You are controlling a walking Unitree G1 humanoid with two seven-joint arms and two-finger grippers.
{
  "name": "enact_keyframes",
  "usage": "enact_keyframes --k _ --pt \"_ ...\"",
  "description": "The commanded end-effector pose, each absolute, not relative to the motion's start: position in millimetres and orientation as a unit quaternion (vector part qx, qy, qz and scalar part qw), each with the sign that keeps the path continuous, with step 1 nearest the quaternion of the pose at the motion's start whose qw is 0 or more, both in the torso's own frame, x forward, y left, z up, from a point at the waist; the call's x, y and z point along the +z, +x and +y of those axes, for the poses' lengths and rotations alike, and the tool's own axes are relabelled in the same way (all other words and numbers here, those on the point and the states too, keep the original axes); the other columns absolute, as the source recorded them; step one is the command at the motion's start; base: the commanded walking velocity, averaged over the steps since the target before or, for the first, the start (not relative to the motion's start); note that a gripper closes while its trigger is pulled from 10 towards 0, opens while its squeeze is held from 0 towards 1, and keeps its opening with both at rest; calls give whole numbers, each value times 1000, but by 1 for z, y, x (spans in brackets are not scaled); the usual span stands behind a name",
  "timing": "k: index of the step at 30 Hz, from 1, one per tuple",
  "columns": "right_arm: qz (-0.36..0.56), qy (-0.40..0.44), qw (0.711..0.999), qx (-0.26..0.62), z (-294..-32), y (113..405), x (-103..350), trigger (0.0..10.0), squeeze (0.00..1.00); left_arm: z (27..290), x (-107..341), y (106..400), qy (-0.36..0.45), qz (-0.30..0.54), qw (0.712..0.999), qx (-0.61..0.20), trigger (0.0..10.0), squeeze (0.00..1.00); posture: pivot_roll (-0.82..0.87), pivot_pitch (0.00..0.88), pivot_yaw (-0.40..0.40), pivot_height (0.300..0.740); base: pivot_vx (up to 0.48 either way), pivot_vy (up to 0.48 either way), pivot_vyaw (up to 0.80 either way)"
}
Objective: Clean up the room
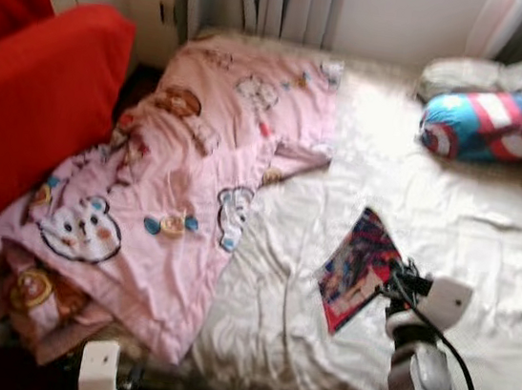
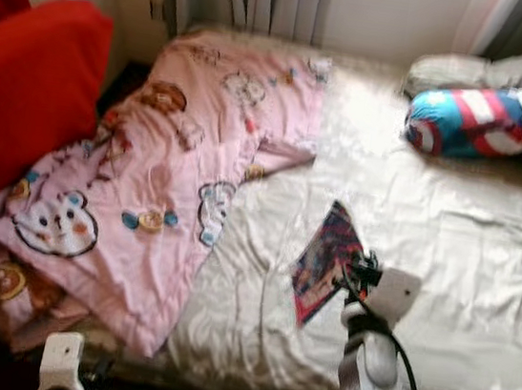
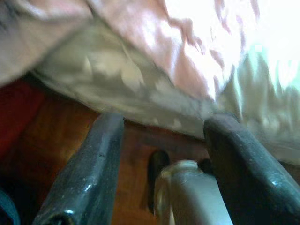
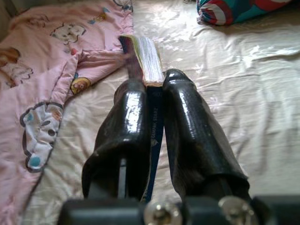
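Lying across the bed (image 1: pixel 485 244): cream sheet (image 1: pixel 439 305) wrinkling over the mattress, pink cartoon quilt (image 1: pixel 165 192) bunching along the robot's left side and spilling over the near edge. Resting at the far right end: striped red, white and blue bolster (image 1: pixel 502 121), pale pillow (image 1: pixel 469 76) sitting just behind.
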State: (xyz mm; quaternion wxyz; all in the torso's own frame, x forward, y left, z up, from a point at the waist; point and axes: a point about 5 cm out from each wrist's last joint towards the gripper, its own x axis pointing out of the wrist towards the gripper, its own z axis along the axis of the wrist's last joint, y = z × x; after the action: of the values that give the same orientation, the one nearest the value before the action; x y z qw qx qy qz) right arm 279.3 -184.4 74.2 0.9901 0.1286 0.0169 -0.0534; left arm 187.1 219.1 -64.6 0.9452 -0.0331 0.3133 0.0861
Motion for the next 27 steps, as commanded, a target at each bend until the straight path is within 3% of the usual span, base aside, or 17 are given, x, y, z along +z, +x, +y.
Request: enact_keyframes --k 1,27 --pt "10 133 989 -65 -191 279 77 10000 0 216 -68 183 -29 324 942 79 10000 0 82 157 -77 740 0 -416 -750" --pt "7 133 990 -53 -184 276 76 10000 0 220 -69 181 -20 329 941 72 10000 0 87 185 -64 740 0 -406 -29"
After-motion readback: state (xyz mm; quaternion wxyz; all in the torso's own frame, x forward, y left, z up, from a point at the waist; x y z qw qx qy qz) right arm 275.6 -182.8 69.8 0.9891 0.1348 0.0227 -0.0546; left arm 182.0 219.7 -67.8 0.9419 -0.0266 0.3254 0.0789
